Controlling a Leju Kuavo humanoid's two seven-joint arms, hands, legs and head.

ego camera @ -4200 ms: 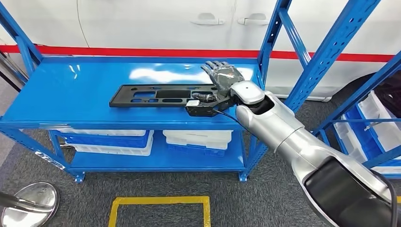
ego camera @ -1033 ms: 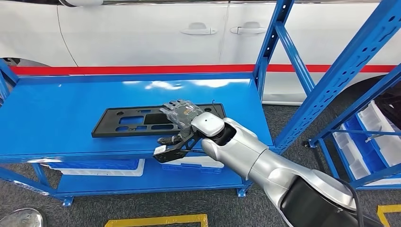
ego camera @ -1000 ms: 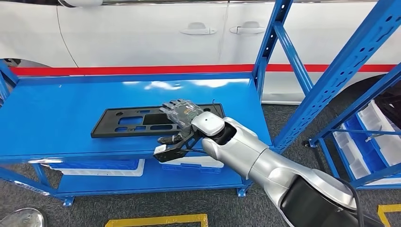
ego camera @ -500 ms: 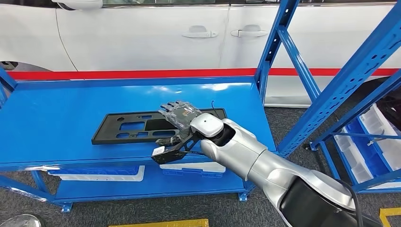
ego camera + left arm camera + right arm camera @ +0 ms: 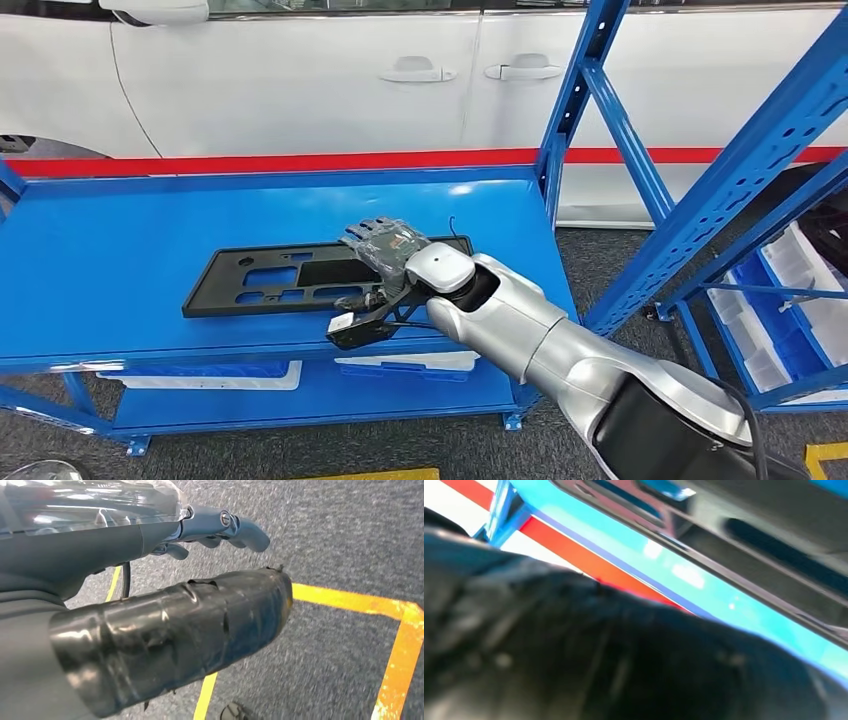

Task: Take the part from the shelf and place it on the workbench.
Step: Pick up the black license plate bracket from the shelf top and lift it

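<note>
Where the head view meets its lower right corner, the silver right arm rises and reaches toward the middle of the frame, ending in the right hand. That hand is over the right end of the part, its dark fingers stretched out over the top and the thumb tucked at the near edge, but whether it grips the part there, and how firmly, cannot be told. A small white label sits on the black block below the wrist; any writing on it is too small to read.

The part is a long, flat black panel with several rectangular cut-outs, lying on the blue top shelf slightly left of centre and close to that shelf's front edge. Under this level, in the lower left, white and blue bins stand on the lower shelf. Blue perforated uprights cross the right side of the frame.

Beyond the shelf, along the top, stands a white car with two door handles and a red stripe; no lettering can be seen.

In the left wrist view, the left hand hangs over grey carpet and yellow floor tape, fingers loosely curled, holding nothing.
</note>
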